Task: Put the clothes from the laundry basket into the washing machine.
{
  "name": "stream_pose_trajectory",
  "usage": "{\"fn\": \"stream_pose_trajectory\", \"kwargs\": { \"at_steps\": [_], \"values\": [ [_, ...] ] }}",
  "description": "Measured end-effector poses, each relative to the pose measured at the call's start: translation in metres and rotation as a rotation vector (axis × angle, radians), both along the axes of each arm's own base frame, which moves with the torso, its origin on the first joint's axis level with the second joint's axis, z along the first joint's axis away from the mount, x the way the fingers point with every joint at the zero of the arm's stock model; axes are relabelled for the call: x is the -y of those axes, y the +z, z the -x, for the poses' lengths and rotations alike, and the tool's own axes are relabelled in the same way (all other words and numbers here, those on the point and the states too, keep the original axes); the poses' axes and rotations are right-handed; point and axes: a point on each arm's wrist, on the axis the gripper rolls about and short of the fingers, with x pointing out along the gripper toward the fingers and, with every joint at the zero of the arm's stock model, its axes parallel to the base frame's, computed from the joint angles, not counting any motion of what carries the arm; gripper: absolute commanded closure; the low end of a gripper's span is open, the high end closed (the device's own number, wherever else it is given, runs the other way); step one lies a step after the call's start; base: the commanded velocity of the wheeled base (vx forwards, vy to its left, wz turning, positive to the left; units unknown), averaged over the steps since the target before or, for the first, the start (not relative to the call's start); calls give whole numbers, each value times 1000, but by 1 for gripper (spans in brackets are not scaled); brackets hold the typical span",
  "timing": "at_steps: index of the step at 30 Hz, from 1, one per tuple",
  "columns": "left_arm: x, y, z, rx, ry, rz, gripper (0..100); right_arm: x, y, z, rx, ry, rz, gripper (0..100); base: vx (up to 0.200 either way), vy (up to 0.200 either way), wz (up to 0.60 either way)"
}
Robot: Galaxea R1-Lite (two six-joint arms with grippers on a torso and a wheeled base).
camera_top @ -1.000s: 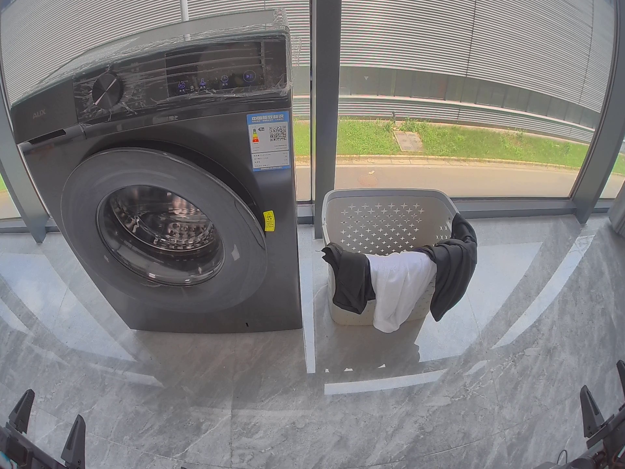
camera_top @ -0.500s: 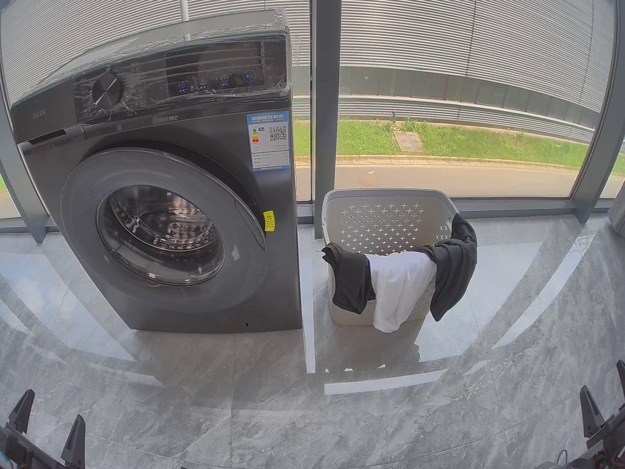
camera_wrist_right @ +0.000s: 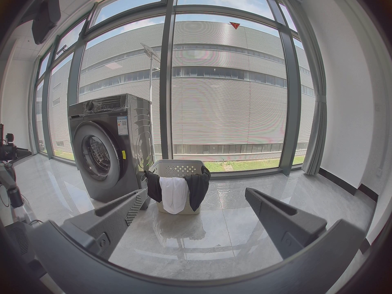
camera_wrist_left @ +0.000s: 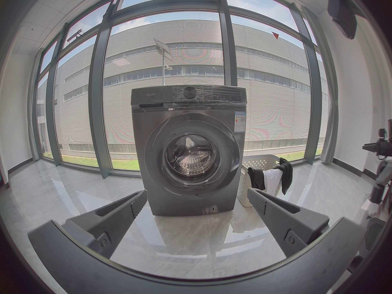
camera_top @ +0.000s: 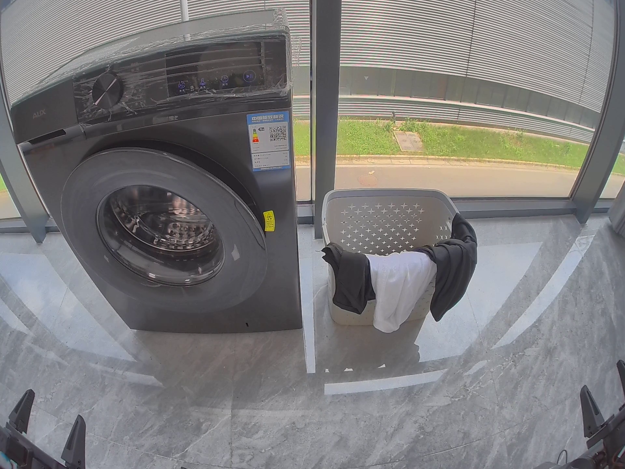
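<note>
- The washer (camera_top: pixel 163 184) stands on the left with its back to the window (camera_top: pixel 469 66). Its round door (camera_top: pixel 84 229) faces the room, and the steel drum shows through the middle.
- Clear wrap (camera_top: pixel 195 47) clings over the washer's top and its panel (camera_top: pixel 182 76).
- The basket (camera_top: pixel 390 219) sits upright on the floor (camera_top: pixel 325 412), just right of the washer, with a narrow strip of floor between them. It is pale, and its back wall is punched with little stars.
- The clothes hang over the basket's near rim, outside the washer. A black piece (camera_top: pixel 351 284) droops at the left corner and a white piece (camera_top: pixel 400 291) hangs lowest in the middle. A second black piece (camera_top: pixel 456 275) spills over the right corner and down the side. The white piece touches both black ones.
- The left gripper (camera_top: pixel 49 418) sits low at the near left, well apart from washer and basket. Its jaws are spread wide with nothing between them. Its wrist camera looks straight at the washer's door.
- The right gripper (camera_top: pixel 604 385) sits low at the near right, also well apart from the basket. Its jaws too are spread wide and hold nothing. Its wrist camera faces the basket.
- The floor is glossy grey marble.
</note>
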Motion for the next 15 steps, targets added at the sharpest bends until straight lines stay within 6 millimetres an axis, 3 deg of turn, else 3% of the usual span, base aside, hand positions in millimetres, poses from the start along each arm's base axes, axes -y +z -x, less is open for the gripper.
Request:
{"fn": "stream_pose_trajectory", "kwargs": {
  "at_steps": [14, 15],
  "values": [
    [0, 0, 0, -2, -3, -4, 0, 0, 0, 0, 0, 1, 0, 0, 0, 0, 0],
    [0, 0, 0, -2, -3, -4, 0, 0, 0, 0, 0, 1, 0, 0, 200, 0, 0]
  ]
}}
